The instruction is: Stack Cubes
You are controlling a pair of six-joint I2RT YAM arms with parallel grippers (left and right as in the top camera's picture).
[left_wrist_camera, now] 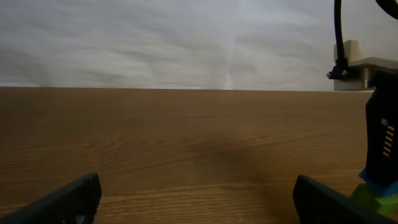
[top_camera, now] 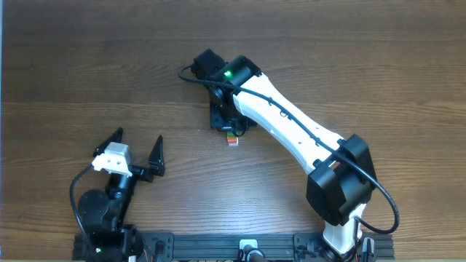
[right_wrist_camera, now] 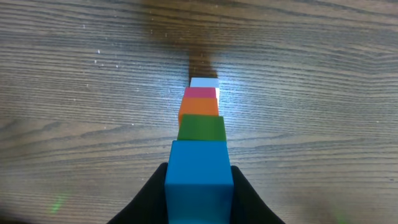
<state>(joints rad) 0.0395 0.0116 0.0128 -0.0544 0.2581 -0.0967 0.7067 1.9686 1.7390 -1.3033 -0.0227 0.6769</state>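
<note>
Placing the blue cube (right_wrist_camera: 199,165) on the stack (top_camera: 232,138)
Right gripper (right_wrist_camera: 199,193) clamped it over the green cube (right_wrist_camera: 201,127); the next move probably called for a gentle, straight release. Left gripper (top_camera: 138,136) sat open.

light: was even and soft from above | glare: pale sheen lay on surface (right_wrist_camera: 249,93) beside white cube (right_wrist_camera: 204,82) | shadow: dark patch fell past stack (right_wrist_camera: 200,129)

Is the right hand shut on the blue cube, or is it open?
Shut. In the right wrist view the right hand has its fingers pressed against both sides of the blue cube, above the green cube.
</note>
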